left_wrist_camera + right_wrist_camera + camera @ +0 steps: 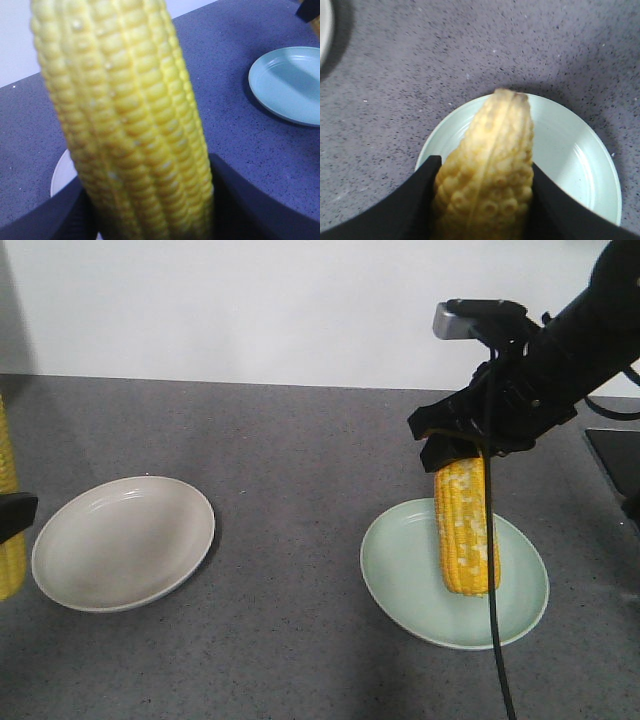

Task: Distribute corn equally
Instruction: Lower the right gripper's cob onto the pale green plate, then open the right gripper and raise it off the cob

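Observation:
One yellow corn cob [466,530] hangs upright over the pale green plate [410,570], and my right gripper [452,446] is shut on its upper end. In the right wrist view the cob [495,150] sits between both black fingers [410,205], with the green plate [570,155] below it. Whether it touches the plate is unclear. A second cob [8,470] shows at the far left edge, held by my left gripper [14,516]. It fills the left wrist view [125,110], where the left gripper [147,175] is shut on it.
A white plate [125,540] lies on the grey speckled table at the left, just right of the left cob; a sliver of it [59,177] shows behind that cob. The green plate [290,85] appears far right in the left wrist view. A black cable [495,640] hangs across the green plate.

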{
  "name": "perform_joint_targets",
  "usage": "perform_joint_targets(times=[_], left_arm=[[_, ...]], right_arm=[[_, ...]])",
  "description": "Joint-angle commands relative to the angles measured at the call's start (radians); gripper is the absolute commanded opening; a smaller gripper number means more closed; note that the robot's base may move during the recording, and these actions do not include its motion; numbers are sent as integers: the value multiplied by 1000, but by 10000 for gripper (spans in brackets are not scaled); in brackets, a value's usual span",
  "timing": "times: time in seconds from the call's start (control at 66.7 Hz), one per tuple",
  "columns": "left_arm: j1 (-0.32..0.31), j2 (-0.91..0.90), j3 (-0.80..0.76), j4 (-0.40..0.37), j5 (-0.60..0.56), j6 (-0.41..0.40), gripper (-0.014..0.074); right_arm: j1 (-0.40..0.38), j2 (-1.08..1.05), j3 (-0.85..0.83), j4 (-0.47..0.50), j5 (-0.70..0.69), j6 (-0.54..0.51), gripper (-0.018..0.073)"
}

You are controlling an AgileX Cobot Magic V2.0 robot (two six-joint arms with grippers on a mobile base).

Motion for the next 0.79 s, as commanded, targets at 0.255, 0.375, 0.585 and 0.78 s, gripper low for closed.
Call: perform_joint_targets(times=[0.255,0.375,0.585,0.78], left_arm=[[-1,-3,-25,-9,-66,-2,261],[-1,-3,-25,-9,-66,-2,261],[-1,-3,-25,-9,-66,-2,261],[-1,-3,-25,-9,-67,-2,261]], right_arm=[[-6,150,-93,-106,49,71,239],[-6,190,-93,-115,46,98,241],[-6,243,-93,-118,40,105,267],[-6,265,-93,-118,24,109,370]])
